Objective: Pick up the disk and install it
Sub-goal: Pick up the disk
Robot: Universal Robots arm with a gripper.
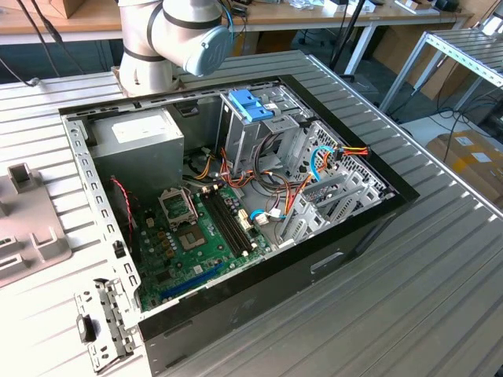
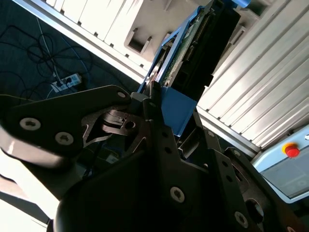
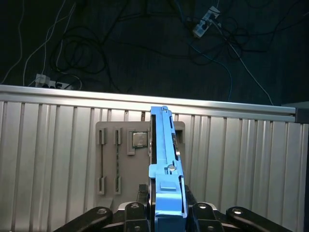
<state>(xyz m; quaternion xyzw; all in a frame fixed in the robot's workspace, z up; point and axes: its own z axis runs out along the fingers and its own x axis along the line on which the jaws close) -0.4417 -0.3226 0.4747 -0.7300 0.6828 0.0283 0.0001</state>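
One end is all you hold: your gripper is pinched on the blue tab end of the disk, which stands edge-on over the grey tray. With so short a grip, it could pivot or slip and clip the tray if you swing fast.

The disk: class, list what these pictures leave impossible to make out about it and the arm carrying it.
- First wrist view: the disk is edge-on, so its flat faces are hidden.
- Second wrist view: the dark body of the gripper covers the disk's gripped end.
- Exterior view: the arm is cut off by the top edge.
- Exterior view: cage walls hide the bay interiors of the computer case.
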